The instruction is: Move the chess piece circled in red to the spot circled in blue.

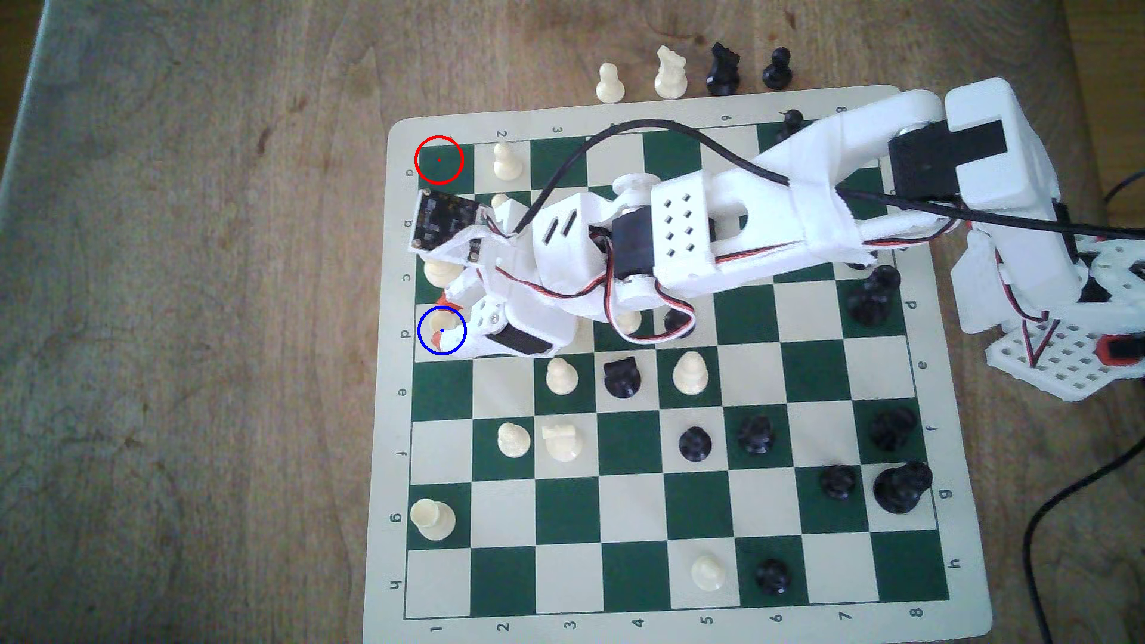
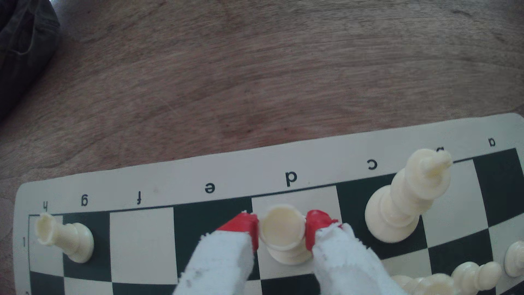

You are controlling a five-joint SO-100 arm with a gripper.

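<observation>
you see the gripper (image 2: pixel 282 231) clamped on the cream rook (image 2: pixel 281 227), red fingertips (image 2: pixel 246 224) at both sides; the rook stands on the blue-ringed square (image 1: pixel 455 343), beside the tall cream king (image 2: pixel 408 198).

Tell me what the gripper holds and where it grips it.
The gripper is shut on the cream rook, its red fingertips pressing either side of the flat-topped head, over the blue-ringed square.

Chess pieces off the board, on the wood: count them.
4, in a row past the board's top edge, exterior view: cream pawn, cream knight, black knight, black pawn. Arm may hide more.
</observation>
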